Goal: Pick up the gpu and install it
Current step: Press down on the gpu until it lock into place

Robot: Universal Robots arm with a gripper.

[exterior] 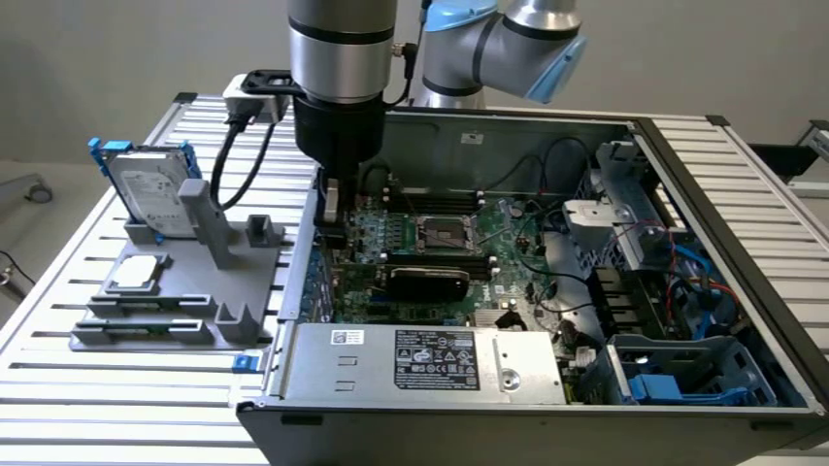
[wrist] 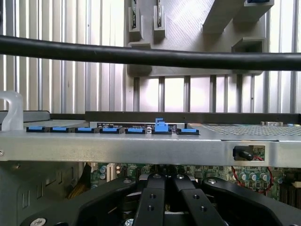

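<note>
Fingers closed, gripper (exterior: 334, 231) at the case's rear wall, gpu (exterior: 429, 281) seated across the motherboard (exterior: 499, 238), long axis parallel to the power supply (exterior: 421, 362)

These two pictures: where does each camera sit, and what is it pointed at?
Exterior view: off the arm, above and in front of the table, looking down into the open computer case; the arm and its gripper reach into the case's left side.
Wrist view: on the wrist, looking along the shut gripper across the case's wall towards the grey holder.
Shared: the gripper, the case and the grey holder on the slatted table.
</note>
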